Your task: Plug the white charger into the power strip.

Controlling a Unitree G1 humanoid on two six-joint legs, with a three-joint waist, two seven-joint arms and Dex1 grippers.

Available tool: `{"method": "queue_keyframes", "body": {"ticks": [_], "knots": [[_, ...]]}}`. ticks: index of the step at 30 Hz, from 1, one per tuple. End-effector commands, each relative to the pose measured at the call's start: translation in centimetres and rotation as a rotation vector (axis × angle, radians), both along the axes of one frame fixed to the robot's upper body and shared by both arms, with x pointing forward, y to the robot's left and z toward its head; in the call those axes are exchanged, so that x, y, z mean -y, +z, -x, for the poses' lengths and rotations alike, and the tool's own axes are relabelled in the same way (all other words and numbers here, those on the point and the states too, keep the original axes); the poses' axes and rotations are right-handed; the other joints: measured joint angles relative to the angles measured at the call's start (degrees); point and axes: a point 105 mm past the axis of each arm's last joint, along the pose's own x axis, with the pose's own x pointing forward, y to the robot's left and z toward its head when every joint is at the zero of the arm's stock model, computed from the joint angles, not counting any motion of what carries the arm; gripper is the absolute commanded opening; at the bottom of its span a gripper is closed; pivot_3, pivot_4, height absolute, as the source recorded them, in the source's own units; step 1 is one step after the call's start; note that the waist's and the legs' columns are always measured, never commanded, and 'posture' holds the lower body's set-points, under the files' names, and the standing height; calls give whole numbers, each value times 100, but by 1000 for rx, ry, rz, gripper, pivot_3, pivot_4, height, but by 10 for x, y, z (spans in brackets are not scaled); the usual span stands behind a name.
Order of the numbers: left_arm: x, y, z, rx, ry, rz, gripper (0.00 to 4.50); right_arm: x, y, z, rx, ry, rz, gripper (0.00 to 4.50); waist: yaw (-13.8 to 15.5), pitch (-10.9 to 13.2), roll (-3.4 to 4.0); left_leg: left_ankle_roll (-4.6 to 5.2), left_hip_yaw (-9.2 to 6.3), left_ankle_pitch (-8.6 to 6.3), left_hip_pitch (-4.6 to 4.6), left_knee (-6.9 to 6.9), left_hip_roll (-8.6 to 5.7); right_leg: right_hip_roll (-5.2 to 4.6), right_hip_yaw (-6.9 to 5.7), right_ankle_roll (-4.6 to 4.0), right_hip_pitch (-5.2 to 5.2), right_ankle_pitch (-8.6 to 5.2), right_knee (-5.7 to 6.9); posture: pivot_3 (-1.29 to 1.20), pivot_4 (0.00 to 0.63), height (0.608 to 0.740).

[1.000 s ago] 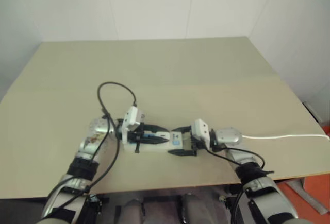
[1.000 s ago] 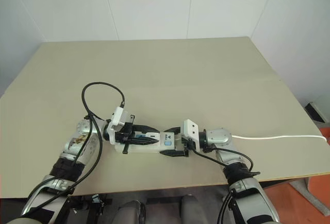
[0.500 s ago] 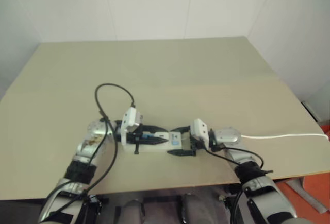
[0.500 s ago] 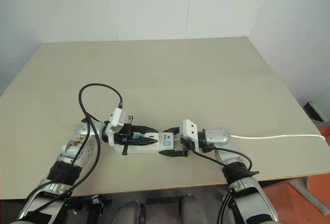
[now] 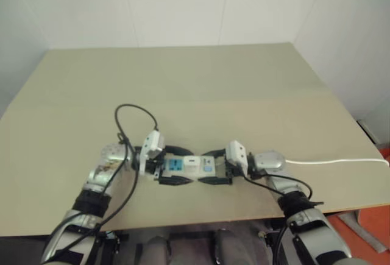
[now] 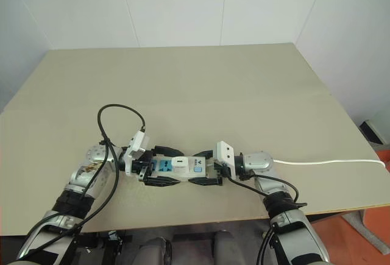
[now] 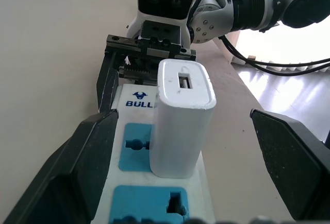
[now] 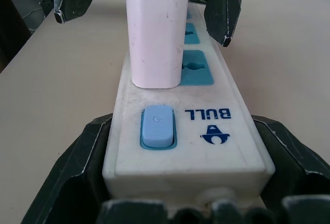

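Note:
The white charger [image 7: 180, 116] stands upright in the power strip [image 6: 194, 169], in the outlet nearest the blue switch [image 8: 157, 127]. The strip lies flat near the table's front edge. My left gripper [image 6: 169, 167] is open, its black fingers [image 7: 77, 172] spread on either side of the strip and clear of the charger. From the other side, my right gripper [image 6: 204, 167] is shut on the power strip's switch end, fingers [image 8: 87, 157] pressed against both long sides.
The strip's white cable [image 6: 329, 162] runs right along the tan table [image 6: 213, 94] and off its edge. A black cable loop [image 6: 119, 119] arches over my left wrist. White walls stand behind the table.
My left gripper has opened and let go of the charger, which stays upright in the strip. The right gripper has not moved.

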Motion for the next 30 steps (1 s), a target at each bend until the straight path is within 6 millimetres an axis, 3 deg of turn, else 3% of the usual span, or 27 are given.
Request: {"method": "queue_keyframes", "body": {"ticks": [1,2,5,13,19,26,30], "knots": [[-4,5,-1,1,3,4,4467,-1,-6,2,-33,3,8,3418,-2,0,0,0,0,0,0,0,0,0,0,0,0,0,0,0,150,740],[-6,10,-3,13,6,8,4467,-1,-6,2,-35,4,8,3418,-4,0,0,0,0,0,-1,0,1,1,0,0,0,0,-1,0,150,740],[-16,24,-4,46,-9,3,4500,-1,-5,2,-43,15,12,4439,-15,2,0,0,0,0,-5,0,3,3,0,-1,-5,0,-2,0,150,740],[-46,63,-4,138,0,-1,4500,14,15,-3,-5,-4,7,4478,16,12,7,1,-3,-1,-31,-1,9,4,-12,-8,-16,5,-28,0,150,740],[-76,76,1,176,42,-52,4500,57,45,-3,103,-115,11,4478,143,22,14,1,-3,-1,-122,0,8,3,-14,-11,-106,7,-25,0,150,740],[-119,78,9,199,185,-132,4500,117,75,13,139,-274,42,4478,199,29,22,11,0,-7,-150,0,8,0,-15,-10,-123,6,-42,0,150,740],[-134,74,16,199,246,-174,4500,139,81,24,128,-333,61,4478,199,29,22,16,5,-10,-144,0,9,2,-12,-11,-123,4,-41,0,150,740]]}}
